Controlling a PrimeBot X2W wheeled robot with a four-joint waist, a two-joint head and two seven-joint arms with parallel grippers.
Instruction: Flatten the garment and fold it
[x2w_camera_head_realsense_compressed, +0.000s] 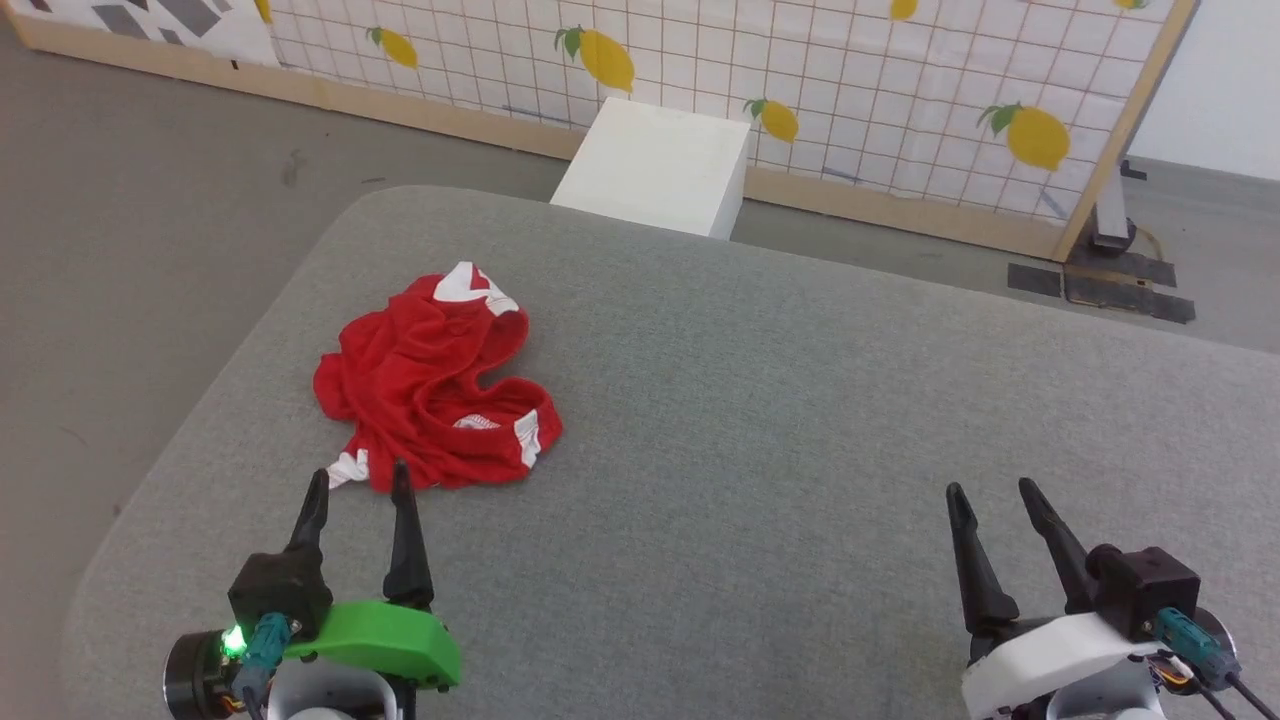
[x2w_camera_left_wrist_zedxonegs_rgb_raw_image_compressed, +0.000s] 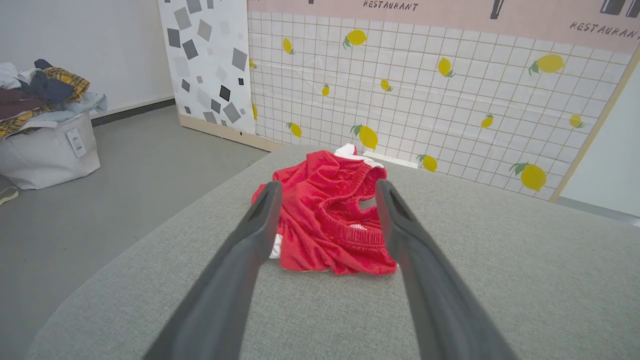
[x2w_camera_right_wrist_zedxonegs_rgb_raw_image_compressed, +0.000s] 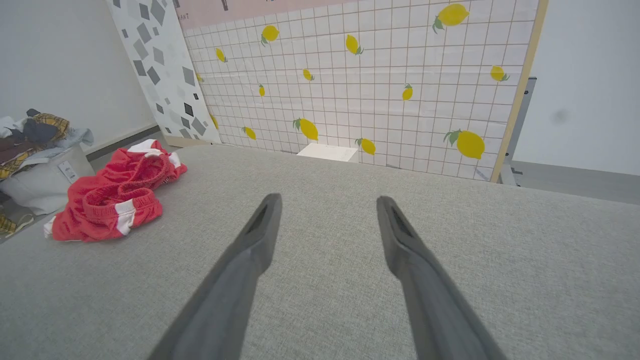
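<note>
In the head view the garment (x2w_camera_head_realsense_compressed: 430, 385) lies bunched at the left of the grey table (x2w_camera_head_realsense_compressed: 750, 400), just beyond the left gripper (x2w_camera_head_realsense_compressed: 360, 472), whose fingers are spread wide like those of the right gripper (x2w_camera_head_realsense_compressed: 991, 488), well apart; the left wrist view suggests pinching the near hem, and the right wrist view reaching left for the striped edge.

Left hand (x2w_camera_head_realsense_compressed: 360, 470) spread wide, right hand (x2w_camera_head_realsense_compressed: 991, 486) spread wide, both pointing forward

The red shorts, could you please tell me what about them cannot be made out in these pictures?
- The garment, underside and inner layers: head view, hidden by its own crumpled folds.
- Its side edges: left wrist view, behind the fingers of the left gripper.
- Whether the fingertips touch it: head view, overlap only.
</note>
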